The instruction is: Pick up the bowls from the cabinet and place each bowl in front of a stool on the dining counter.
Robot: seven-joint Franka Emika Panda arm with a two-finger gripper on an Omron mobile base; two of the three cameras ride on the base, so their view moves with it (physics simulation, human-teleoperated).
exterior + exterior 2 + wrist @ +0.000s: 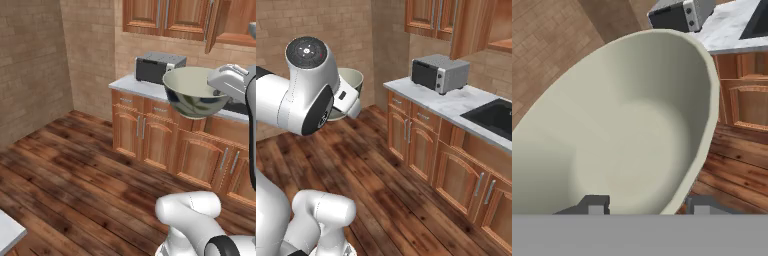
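My gripper (218, 90) is shut on the rim of a bowl (191, 93) that is cream inside and dark green-blue patterned outside. It holds the bowl in the air, tilted, in front of the lower cabinets. In the hand view the bowl (632, 135) is very close, with one fingertip (595, 205) on its inner side and the other outside the rim. From the right base view the bowl (354, 79) peeks out behind the arm, at the gripper (349, 104). The wall cabinet (235, 22) stands with its door open at the upper right. The stool is out of view.
A grey toaster oven (159, 66) sits on the marble worktop (456, 105) beside a black sink (493, 116), above wooden lower cabinets (165, 140). A brick wall (30, 65) is on the left. Open wood floor (75, 175) lies ahead. A pale slab corner (7, 232) shows at the lower left.
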